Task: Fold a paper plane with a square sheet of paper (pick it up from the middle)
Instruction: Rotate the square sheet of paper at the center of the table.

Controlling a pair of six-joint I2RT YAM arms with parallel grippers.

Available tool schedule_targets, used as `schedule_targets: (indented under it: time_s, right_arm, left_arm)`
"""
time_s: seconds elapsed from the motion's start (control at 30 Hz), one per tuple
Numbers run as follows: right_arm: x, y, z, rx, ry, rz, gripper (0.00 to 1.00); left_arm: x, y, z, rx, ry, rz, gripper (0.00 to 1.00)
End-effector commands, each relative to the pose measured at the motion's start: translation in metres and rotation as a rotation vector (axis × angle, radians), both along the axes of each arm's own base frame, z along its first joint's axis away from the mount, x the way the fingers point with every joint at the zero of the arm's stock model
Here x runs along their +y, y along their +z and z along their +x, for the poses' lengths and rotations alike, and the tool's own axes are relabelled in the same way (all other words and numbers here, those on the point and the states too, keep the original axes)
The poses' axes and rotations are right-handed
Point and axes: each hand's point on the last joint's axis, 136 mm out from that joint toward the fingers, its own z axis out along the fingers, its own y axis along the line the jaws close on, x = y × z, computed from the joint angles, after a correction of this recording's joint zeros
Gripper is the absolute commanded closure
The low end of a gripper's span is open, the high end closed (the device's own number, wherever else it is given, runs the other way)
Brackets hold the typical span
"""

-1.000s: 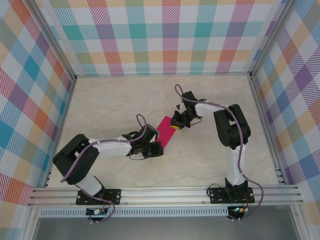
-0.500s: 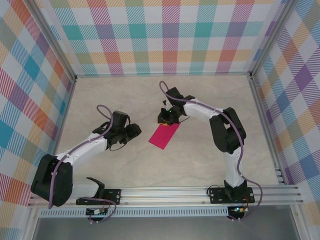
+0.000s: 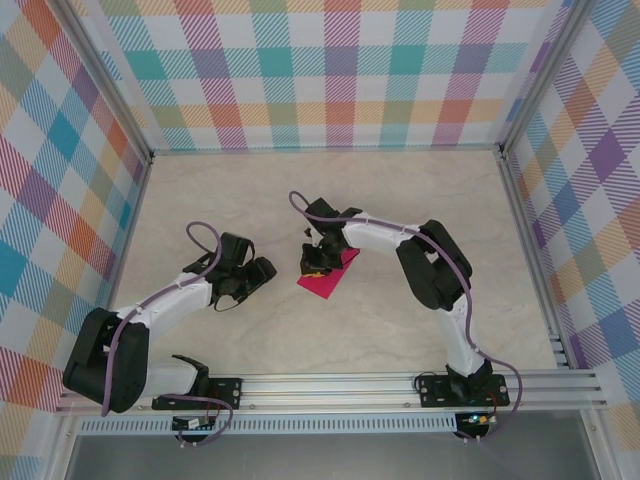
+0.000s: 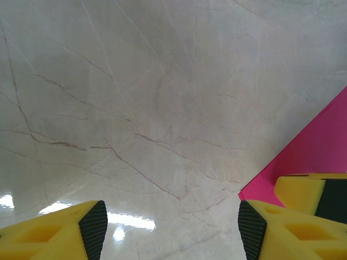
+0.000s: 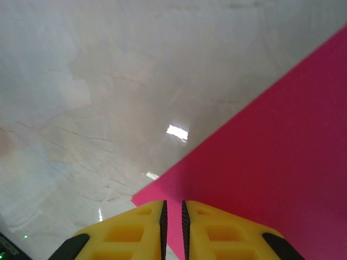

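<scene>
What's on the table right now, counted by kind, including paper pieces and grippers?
Magenta-pink sheet of paper: 1
Grippers: 2 (left gripper, jaws open, beside the paper; right gripper, jaws together, over the paper's edge)
Total: 3

We see a pale, marble-look tabletop point(image 3: 240, 190) with thin brown veins, closed on three sides by walls point(image 3: 320, 70) of pastel plaid. Silver aluminium rails point(image 3: 330, 385) run along its near edge. Just ahead of the right gripper point(image 5: 173, 205) a bright glare point(image 5: 177, 131) lies on the surface, perhaps from an overhead lamp; another lies between the fingers of the left gripper point(image 4: 171, 225).
</scene>
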Motion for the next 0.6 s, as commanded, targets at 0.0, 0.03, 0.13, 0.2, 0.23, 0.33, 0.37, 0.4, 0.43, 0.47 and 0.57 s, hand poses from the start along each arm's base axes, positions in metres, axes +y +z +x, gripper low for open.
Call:
schedule_targets:
  time_s: [0.0,0.03,0.13,0.2,0.23,0.33,0.37,0.4,0.43,0.47,0.57]
  right_arm:
    - [-0.010,-0.018,-0.017,0.030,0.058,-0.057,0.83]
    - [-0.011,-0.019,-0.019,0.029,0.070,-0.062,0.83]
    - [-0.016,-0.023,-0.030,0.039,0.126,-0.065,0.83]
    - [-0.023,-0.023,-0.044,0.061,0.184,-0.056,0.83]
    - [-0.026,-0.022,-0.051,0.073,0.216,-0.051,0.82]
    - [-0.044,-0.016,-0.078,0.116,0.302,-0.047,0.82]
    - [-0.048,-0.012,-0.083,0.115,0.316,-0.042,0.82]
    - [-0.053,-0.007,-0.088,0.109,0.332,-0.038,0.81]
    - [-0.057,-0.002,-0.091,0.095,0.339,-0.039,0.81]
    - [-0.059,0.003,-0.089,0.073,0.340,-0.039,0.79]
    - [-0.068,0.019,-0.064,-0.025,0.245,-0.076,0.75]
  left_arm:
    - [0.001,0.003,0.002,-0.022,0.012,-0.017,0.30]
    - [0.000,0.003,0.002,-0.023,0.011,-0.019,0.30]
    - [0.000,0.005,0.003,-0.027,0.010,-0.022,0.28]
    - [-0.001,0.005,0.003,-0.028,0.005,-0.023,0.27]
    - [-0.001,0.005,0.003,-0.028,0.003,-0.026,0.27]
    - [-0.004,0.004,0.004,-0.023,-0.010,-0.035,0.26]
    - [-0.006,0.005,0.005,-0.024,-0.012,-0.040,0.26]
    - [-0.007,0.003,0.005,-0.019,-0.016,-0.044,0.26]
    - [-0.010,0.003,0.006,-0.018,-0.025,-0.053,0.25]
    - [-0.012,0.003,0.007,-0.016,-0.031,-0.062,0.25]
    - [-0.020,0.003,0.010,-0.016,-0.056,-0.091,0.25]
